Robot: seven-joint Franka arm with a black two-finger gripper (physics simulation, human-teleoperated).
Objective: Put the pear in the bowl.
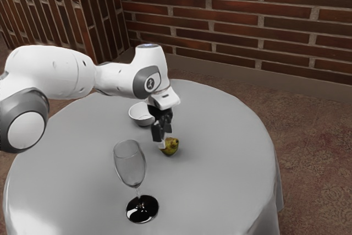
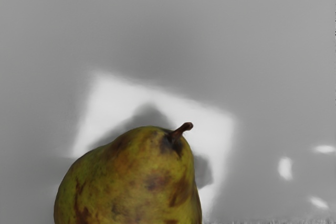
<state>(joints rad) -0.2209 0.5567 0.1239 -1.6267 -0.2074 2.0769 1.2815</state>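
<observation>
Risks, in descending order of size. The round table under a grey cloth offers little to steady a rounded fruit; a nudge could roll it. The white jointed robot arm could topple the clear stemmed wine glass if it swung low toward it. The small white round bowl stands near the hand; too low a carry would strike its rim. An off-centre closure of the black two-finger gripper could squeeze the yellow-green, brown-blotched pear out sideways, owing to its tapering shape.

Position: the pear is on the cloth, outside the bowl, directly at the gripper's lower end and partly overlapped by it in the exterior view. Contact cannot be confirmed. How far the gripper is open, and whether it has hold of the fruit, I cannot tell. The short brown stem is exposed.
</observation>
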